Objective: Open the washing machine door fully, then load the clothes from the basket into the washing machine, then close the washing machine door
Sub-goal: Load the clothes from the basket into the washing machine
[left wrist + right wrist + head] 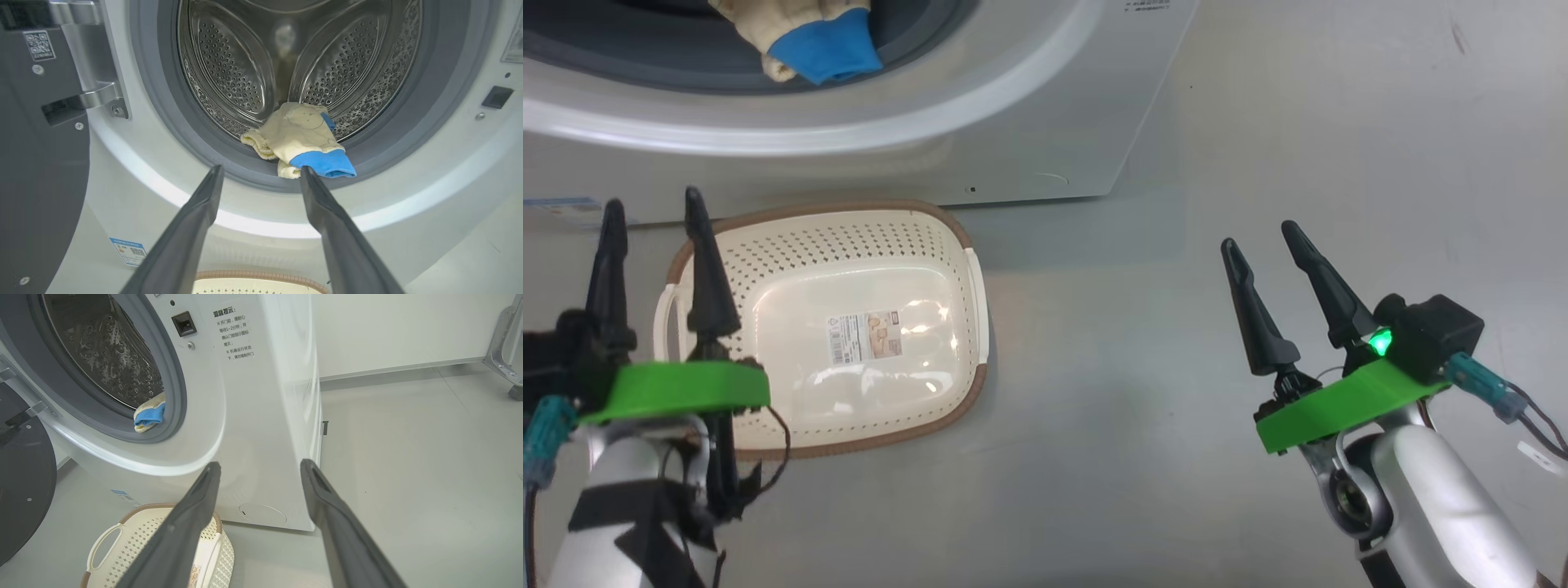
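Note:
The white washing machine (1029, 106) stands with its door (36, 163) swung open to the left (20, 473). Pale yellow clothes with a blue piece (302, 143) lie at the drum's front lip, partly over the grey gasket (809, 41) (149, 416). The cream basket (849, 245) sits on the floor before the machine with just a label on its floor (135, 547). My left gripper (654, 216) is open above the basket's left rim, holding nothing (261, 175). My right gripper (1262, 237) is open over bare floor to the right (259, 467).
Grey floor (1258, 122) spreads to the right of the machine. A white wall with a skirting line (408, 330) runs behind, and a metal frame leg (506, 343) stands at the far right.

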Controlling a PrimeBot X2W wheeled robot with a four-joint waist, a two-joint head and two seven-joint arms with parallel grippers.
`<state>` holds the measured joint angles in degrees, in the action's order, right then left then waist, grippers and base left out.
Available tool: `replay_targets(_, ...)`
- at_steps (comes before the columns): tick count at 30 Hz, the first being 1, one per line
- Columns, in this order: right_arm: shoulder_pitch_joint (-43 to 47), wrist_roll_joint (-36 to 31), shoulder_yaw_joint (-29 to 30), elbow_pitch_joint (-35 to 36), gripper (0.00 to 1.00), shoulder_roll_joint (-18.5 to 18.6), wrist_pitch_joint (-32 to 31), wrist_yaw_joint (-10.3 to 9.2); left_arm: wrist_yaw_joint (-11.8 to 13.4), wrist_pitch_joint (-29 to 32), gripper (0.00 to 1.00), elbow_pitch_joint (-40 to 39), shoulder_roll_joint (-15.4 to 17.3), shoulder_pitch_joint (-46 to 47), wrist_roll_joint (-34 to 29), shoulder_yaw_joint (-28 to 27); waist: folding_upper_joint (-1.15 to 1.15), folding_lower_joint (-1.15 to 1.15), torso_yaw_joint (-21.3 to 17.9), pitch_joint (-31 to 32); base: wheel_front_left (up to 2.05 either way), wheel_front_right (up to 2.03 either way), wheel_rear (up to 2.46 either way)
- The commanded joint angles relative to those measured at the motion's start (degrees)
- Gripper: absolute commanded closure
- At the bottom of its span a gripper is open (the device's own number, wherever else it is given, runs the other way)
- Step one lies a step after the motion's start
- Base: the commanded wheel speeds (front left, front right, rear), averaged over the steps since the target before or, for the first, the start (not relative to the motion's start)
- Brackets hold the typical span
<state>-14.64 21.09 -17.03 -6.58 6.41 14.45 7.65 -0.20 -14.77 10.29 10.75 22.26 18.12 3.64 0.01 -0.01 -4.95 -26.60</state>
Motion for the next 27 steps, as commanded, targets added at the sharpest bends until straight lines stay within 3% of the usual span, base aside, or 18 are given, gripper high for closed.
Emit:
replay_targets(1, 0.8, -0.31, -0.69, 1.87, 0.0, 0.59, 0.55, -0.16, 0.5, -0.23, 0.0, -3.17, 1.42, -1.09, -0.49, -2.47, -0.01, 0.01, 0.1, 0.22, 0.0, 0.0, 0.0)
replay_targets(14, 1.46, -0.05, -1.15, 1.93, 0.0, 1.01, 0.55, -0.16, 5.21, 0.69, 0.0, -14.16, 0.02, -16.13, -1.35, -2.91, -0.01, 0.01, -0.21, 1.43, 0.0, 0.0, 0.0)
replay_targets(27, 1.37, -0.24, -0.9, 1.98, 0.0, 0.85, 0.55, -0.16, 6.37, 1.38, 0.0, -16.44, 0.12, -18.86, -1.01, -2.92, -0.01, 0.01, -0.86, 0.85, 0.0, 0.0, 0.0)
